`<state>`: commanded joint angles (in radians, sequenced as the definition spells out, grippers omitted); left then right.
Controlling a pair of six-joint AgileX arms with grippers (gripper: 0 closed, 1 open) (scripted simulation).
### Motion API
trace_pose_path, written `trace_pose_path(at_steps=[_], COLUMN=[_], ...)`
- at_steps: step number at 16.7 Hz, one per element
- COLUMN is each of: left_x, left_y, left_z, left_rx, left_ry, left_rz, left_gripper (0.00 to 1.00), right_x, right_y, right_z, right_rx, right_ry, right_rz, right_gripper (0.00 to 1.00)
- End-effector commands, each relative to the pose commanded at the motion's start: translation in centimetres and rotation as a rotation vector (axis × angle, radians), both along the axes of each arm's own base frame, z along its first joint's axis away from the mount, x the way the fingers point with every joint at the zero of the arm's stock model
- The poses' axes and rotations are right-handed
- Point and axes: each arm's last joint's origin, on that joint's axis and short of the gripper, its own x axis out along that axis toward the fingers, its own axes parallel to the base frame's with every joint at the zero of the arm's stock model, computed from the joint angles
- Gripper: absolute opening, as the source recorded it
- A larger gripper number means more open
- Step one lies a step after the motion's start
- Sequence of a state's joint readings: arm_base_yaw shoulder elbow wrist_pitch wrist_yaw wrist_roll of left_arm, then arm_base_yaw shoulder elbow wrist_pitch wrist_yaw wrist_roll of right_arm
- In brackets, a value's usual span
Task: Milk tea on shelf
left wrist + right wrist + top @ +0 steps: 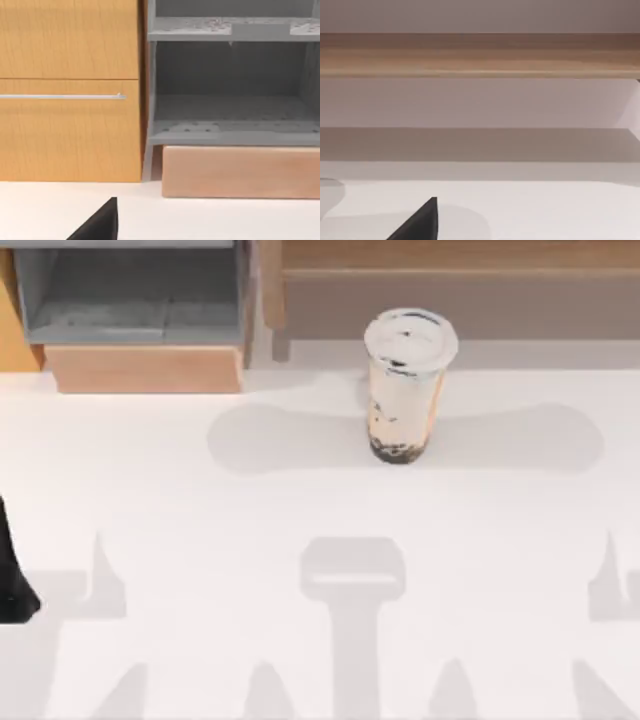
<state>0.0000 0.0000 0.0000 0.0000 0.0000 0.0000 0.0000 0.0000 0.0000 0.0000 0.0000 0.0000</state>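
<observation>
- The white tabletop (200, 540) spans the top view, bare from its centre down to 6 o'clock, crossed by soft grey shadows.
- The shelf (450, 280) runs along the far edge from 12 to 2 o'clock, its side post towards the centre; the right wrist view looks along its wooden board (480, 55) with shaded space beneath.
- A grey cabinet (130, 290) sits at 10 to 11 o'clock on a tan base; the left wrist view adds its open grey compartments (230, 85) and an orange-tan door with a thin rail.
- The milk tea (405, 385) stands upright on the tabletop at about 1 o'clock, just in front of the shelf, not on it.
- The left arm (12, 575) is a dark sliver at 8 o'clock by the left edge.
- Whether either gripper is open or closed, I cannot tell.
</observation>
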Motion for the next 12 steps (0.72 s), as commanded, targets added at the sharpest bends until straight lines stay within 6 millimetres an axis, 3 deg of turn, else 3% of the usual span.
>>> trace_pose_path(at_steps=[7,12], left_x=[0.0,0.0], left_y=[0.0,0.0], left_z=[0.0,0.0], left_rx=[0.0,0.0], left_ry=[0.0,0.0], left_rz=[0.0,0.0], left_gripper=[1.0,1.0], right_x=[0.7,3.6], right_y=[0.3,1.8], right_z=[1.7,4.7], right_rx=[-0.006,-0.007], right_ry=[-0.011,-0.015], right_rz=[-0.013,-0.025], right_gripper=[1.0,1.0])
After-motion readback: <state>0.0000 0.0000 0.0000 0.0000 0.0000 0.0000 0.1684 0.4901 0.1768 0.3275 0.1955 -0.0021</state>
